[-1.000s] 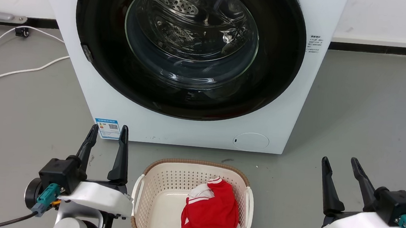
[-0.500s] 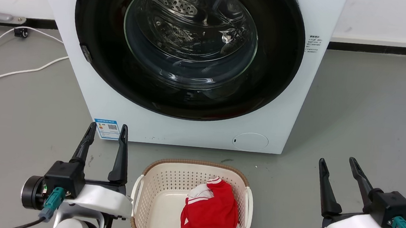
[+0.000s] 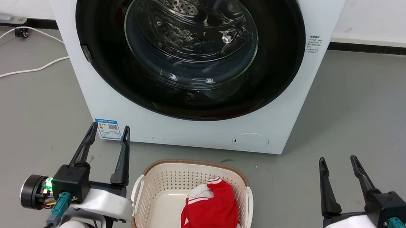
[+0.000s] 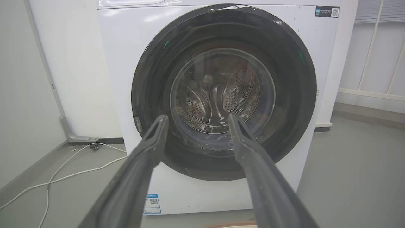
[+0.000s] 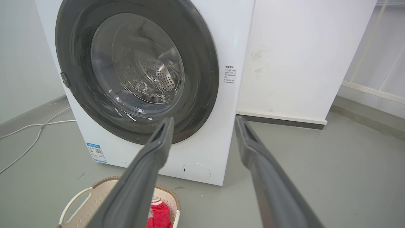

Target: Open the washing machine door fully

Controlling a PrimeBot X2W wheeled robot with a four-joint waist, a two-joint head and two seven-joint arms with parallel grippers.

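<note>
Cream basket (image 3: 161, 180) holding red cloth (image 3: 211, 219) sits between your left gripper (image 3: 110, 126) and right gripper (image 3: 337, 159), both spread and empty, before the washing machine (image 3: 186, 131). Its door (image 3: 277, 80) is shut. White cables (image 3: 17, 72) lie left; grey floor (image 3: 367, 107) stretches right.

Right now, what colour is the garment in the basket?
Red with white stripes; the garment lies in the cream basket, clearest in the head view.

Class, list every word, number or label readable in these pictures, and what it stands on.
Nothing is legible.
Blue QR-code sticker, low on the white boxy washing machine: too small.
Grey printed lines beside the round black-rimmed glass door: blurred.
Dark sticker at the machine's top corner: too small.
</note>
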